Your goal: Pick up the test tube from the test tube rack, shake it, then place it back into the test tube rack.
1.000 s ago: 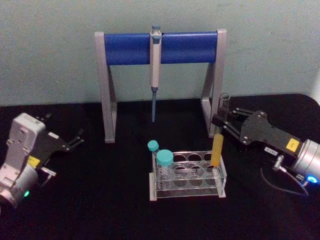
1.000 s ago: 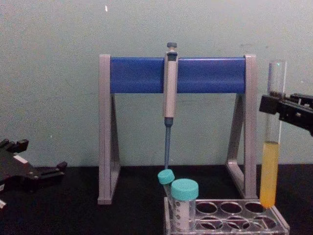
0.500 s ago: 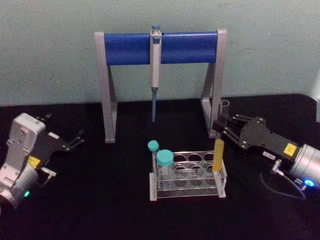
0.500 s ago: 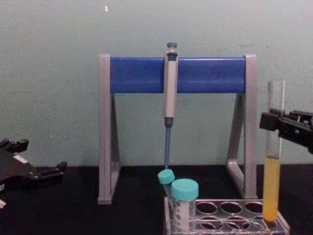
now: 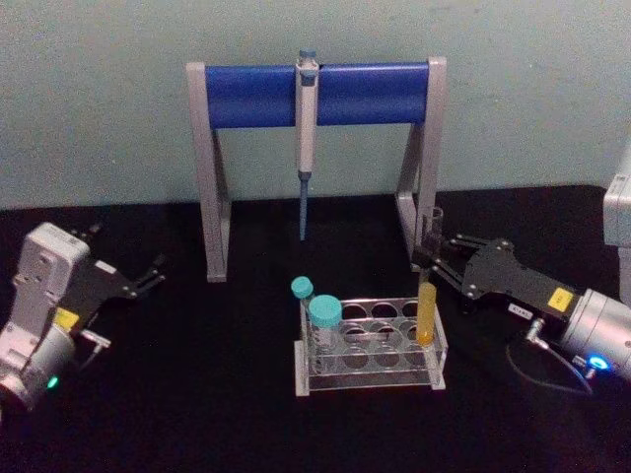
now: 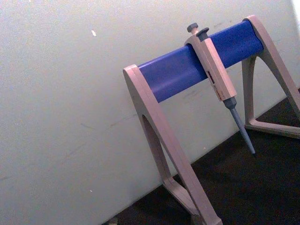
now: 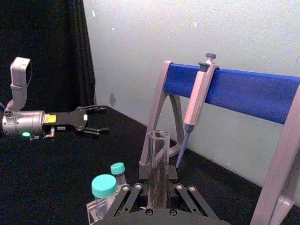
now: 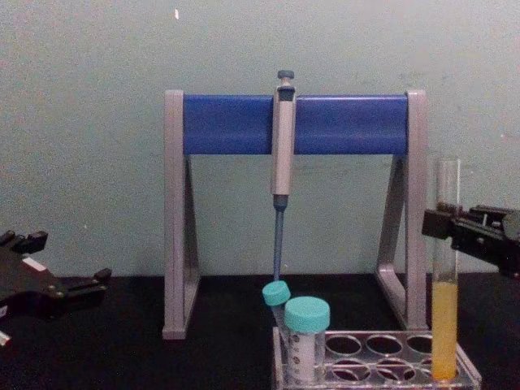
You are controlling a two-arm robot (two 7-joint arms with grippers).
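The test tube [image 5: 427, 296] stands upright in a hole at the right end of the clear test tube rack [image 5: 370, 372], with yellow liquid in its lower part. My right gripper [image 5: 432, 258] is shut on the tube's upper part, well above the rack. From the chest view the tube [image 8: 445, 276] rises out of the rack [image 8: 382, 367], with the right gripper [image 8: 445, 224] clamped below its rim. In the right wrist view the tube [image 7: 158, 154] sits between the gripper's pads. My left gripper [image 5: 133, 254] rests open at the table's left, holding nothing.
A grey-and-blue pipette stand [image 5: 315, 94] holding a pipette [image 5: 306, 128] stands behind the rack. Two teal-capped tubes [image 5: 324, 317] sit at the rack's left end. The stand's right leg [image 5: 419, 177] is just behind the tube. Black tabletop lies on both sides.
My right gripper has come down with the test tube, and the tube's bottom has sunk from above the rack into a hole at its right end. The left arm has not moved.
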